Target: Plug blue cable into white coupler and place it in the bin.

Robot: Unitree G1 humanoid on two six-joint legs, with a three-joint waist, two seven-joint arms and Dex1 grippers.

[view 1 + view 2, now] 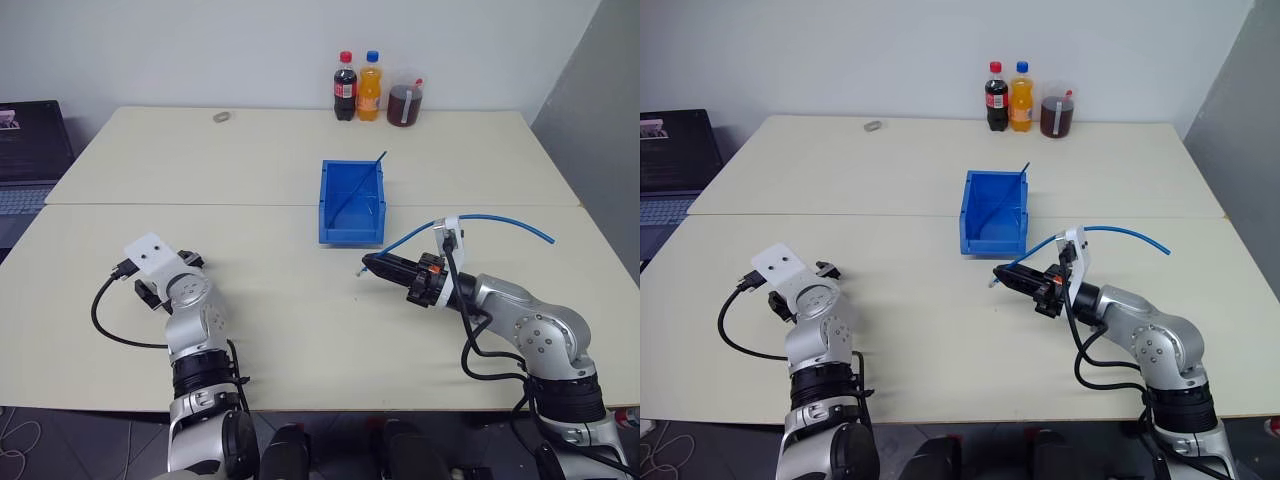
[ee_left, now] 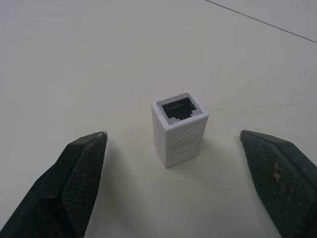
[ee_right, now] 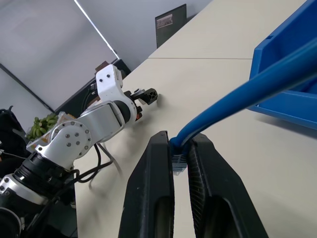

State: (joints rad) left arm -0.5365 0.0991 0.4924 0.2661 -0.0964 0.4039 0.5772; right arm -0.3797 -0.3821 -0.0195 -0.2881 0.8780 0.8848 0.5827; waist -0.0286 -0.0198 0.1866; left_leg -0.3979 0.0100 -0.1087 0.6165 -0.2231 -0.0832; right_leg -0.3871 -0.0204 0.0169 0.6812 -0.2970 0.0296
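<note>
Two grippers: left gripper (image 2: 173, 148) spread around white coupler (image 2: 179, 127), right gripper (image 3: 181, 161) pinching blue cable (image 3: 237, 96), plug half-hidden.

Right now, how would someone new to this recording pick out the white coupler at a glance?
Start at the pale table and find the left gripper near its left front. The white coupler stands upright on the tabletop between the open fingers, touching neither. It is a tiny white block, its dark socket facing up, unlike the far larger blue bin.

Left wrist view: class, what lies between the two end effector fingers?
The white coupler stands upright on the bare table, socket up, untouched by either finger.
</note>
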